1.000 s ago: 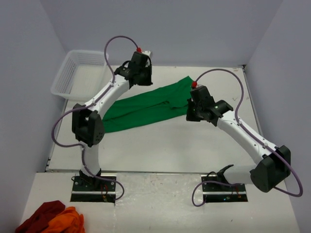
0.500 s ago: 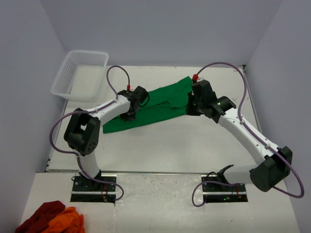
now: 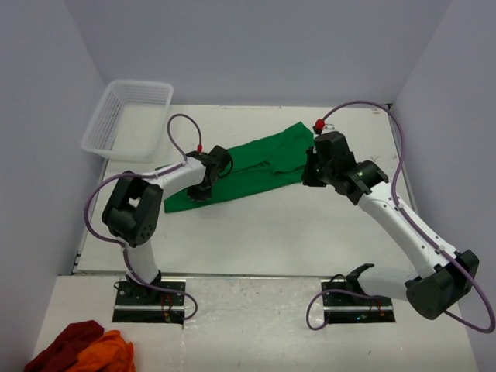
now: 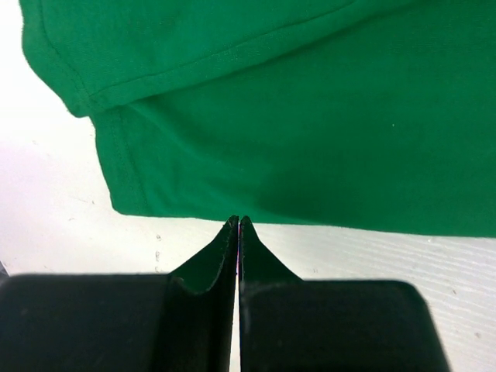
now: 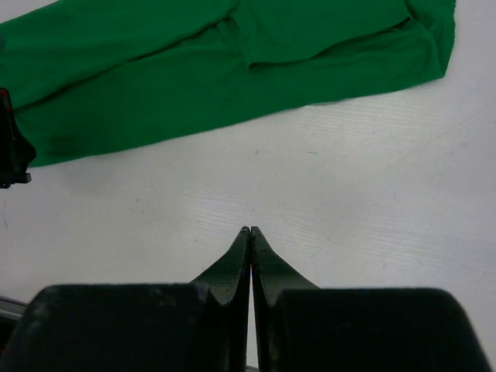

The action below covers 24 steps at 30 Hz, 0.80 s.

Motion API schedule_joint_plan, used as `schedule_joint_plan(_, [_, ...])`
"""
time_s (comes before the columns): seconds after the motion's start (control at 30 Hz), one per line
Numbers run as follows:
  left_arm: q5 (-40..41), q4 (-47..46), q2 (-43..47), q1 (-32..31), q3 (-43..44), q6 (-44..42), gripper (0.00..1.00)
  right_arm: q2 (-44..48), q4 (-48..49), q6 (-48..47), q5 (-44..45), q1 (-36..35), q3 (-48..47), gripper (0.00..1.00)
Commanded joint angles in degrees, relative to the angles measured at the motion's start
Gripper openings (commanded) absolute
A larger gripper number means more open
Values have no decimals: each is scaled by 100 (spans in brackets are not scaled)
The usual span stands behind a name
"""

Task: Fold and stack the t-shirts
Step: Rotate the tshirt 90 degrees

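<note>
Top external view: rumpled green t-shirt on table; clenched, empty left gripper at its hem; clenched, empty right gripper beside it.

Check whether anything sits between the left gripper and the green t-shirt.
Nothing visible does. The left gripper, jaws shut, has its tips right at the near hem of the green t-shirt, with no other object between them.

- Left gripper has dropped from high up beside the white basket to table level. The hem of the green t-shirt now lies just ahead of its closed tips.
- Right gripper has risen slightly. Its arm is stretched further, with the elbow swung right.
</note>
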State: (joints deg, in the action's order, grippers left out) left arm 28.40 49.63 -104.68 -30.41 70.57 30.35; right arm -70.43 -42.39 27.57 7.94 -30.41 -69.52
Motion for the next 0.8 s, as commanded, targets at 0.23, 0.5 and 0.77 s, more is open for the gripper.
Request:
schedule_joint_plan(0.23, [-379, -612, -474, 123, -16, -187, 0, 355, 20, -120, 234, 36, 149, 0])
schedule_joint_plan(0.5, [-1248, -980, -580, 115, -271, -108, 0, 478, 3, -129, 304, 88, 166, 0])
schedule_joint_plan(0.77, [-2839, -1613, -211, -544, -772, 182, 0, 276, -199, -42, 304, 255, -62, 0])
